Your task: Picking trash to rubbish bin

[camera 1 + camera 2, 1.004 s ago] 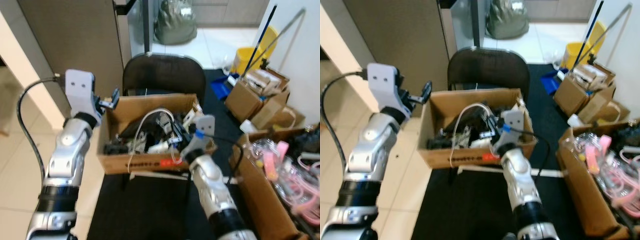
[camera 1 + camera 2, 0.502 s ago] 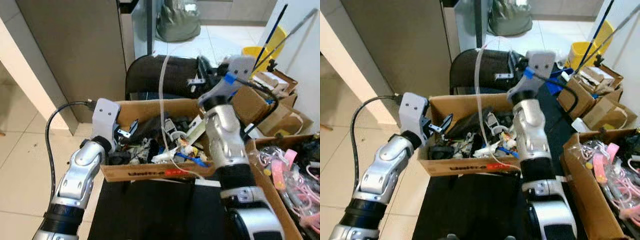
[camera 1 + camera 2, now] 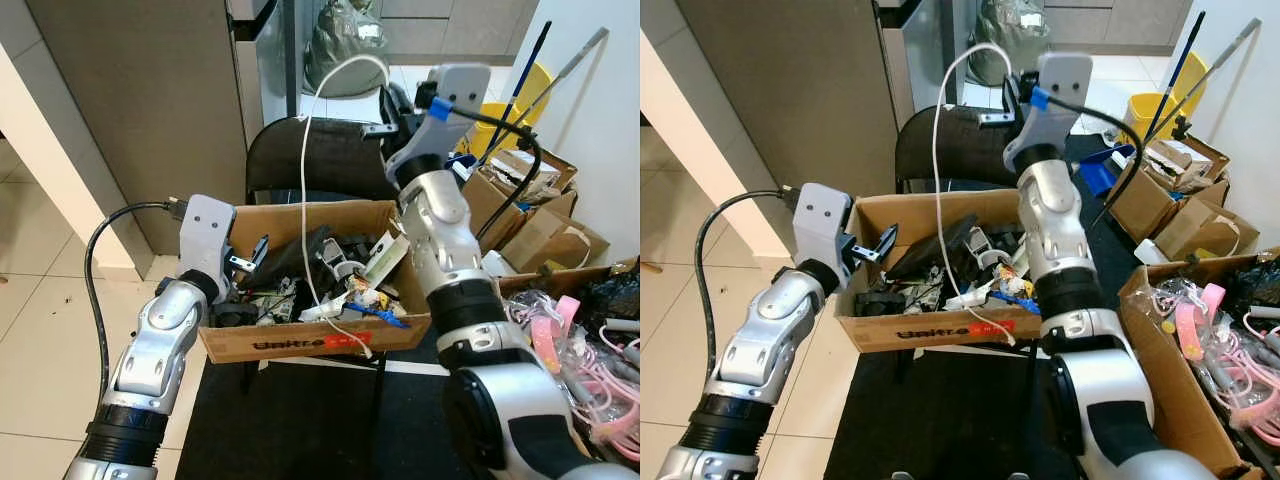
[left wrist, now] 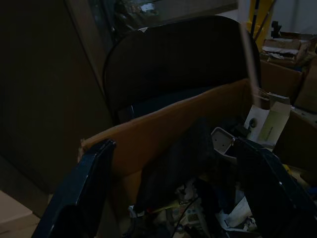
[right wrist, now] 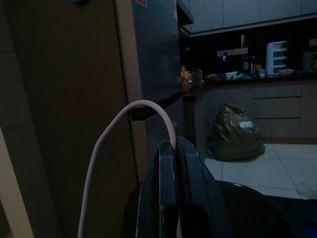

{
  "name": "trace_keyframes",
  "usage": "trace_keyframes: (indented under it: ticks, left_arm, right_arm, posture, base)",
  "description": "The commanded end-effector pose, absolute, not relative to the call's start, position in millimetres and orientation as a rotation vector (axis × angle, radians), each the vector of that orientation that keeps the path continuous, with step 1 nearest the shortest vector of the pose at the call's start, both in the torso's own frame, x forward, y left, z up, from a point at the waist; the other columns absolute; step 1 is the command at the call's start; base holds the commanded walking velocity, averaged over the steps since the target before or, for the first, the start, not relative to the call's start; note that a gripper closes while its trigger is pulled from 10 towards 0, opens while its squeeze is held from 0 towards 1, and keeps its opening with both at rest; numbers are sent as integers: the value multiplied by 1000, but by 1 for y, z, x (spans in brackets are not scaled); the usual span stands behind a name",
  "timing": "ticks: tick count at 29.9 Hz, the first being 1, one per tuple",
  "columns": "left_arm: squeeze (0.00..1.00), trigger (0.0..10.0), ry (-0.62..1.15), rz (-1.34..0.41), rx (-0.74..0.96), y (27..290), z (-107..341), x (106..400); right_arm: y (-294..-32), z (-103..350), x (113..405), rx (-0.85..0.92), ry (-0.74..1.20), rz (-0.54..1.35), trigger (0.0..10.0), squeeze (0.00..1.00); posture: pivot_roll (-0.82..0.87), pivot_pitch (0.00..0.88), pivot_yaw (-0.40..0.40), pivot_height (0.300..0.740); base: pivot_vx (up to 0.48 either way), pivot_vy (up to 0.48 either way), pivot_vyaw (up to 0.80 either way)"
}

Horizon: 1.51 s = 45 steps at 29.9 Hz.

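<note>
Left gripper (image 3: pixel 248 262): positioned at the left end of the box (image 3: pixel 310 335), just above the rim. Fingers spread wide; nothing held. In the left wrist view the two fingers (image 4: pixel 79 198) frame the box contents with a broad gap between them.

Box: open cardboard, resting on the seat of a black chair (image 3: pixel 320 160). It is filled with mixed trash: dark plastic parts, wires and a white carton (image 3: pixel 385 258) leaning at the right side.

Cable (image 3: pixel 305 180): white and thin. It hangs down across the box, runs up in front of the chair back, arches over at the top and ends in the right gripper. Its free lower end hangs in front of the front wall of the box.

Right gripper (image 3: pixel 393 112): raised high above the box, level with the top of the chair back. Fingers pressed together on the cable; the right wrist view shows the fingers (image 5: pixel 171 193) closed with the cable (image 5: pixel 119 129) emerging between them and curving downward.

Right of the chair: further cardboard boxes (image 3: pixel 505 195) on the floor, a yellow bucket (image 3: pixel 510 110) with mop handles, and a carton of pink items (image 3: pixel 580 340) near the right arm. A bulging bag (image 3: pixel 345 45) stands on the floor beyond the chair.
</note>
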<state>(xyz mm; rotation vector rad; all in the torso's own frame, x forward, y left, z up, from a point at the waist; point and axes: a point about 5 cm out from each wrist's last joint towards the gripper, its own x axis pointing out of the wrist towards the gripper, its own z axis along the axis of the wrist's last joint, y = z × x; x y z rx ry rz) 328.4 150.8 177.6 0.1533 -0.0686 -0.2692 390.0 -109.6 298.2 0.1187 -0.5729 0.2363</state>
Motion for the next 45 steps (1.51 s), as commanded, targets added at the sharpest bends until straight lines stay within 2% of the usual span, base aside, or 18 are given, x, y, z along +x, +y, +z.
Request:
trace_keyframes:
  ticks: [1,7,22,37,45]
  left_arm:
    - [0,10000,-56,-248,147,157,174,326]
    - [0,10000,-76,-249,132,157,178,328]
    - [0,10000,-78,-255,123,157,179,327]
    - [0,10000,-71,-267,130,155,177,327]
    - [0,10000,-68,-261,132,155,176,327]
  right_arm:
    - [-110,298,391,139,-580,233,10000,0]
    - [-113,304,393,149,-597,224,10000,0]
    - [-122,348,380,296,-832,213,10000,0]
    - [-126,361,376,316,-880,221,10000,0]
    - [-127,360,376,321,-881,227,10000,0]
  posture:
    - [29,111,53,740]
    - [29,112,54,740]
    - [33,126,53,740]
    - [31,127,56,740]
    - [30,129,57,740]
  base:
    - [0,0,0]
    - [312,0,0]
    - [363,0,0]
    - [333,0,0]
    - [0,0,0]
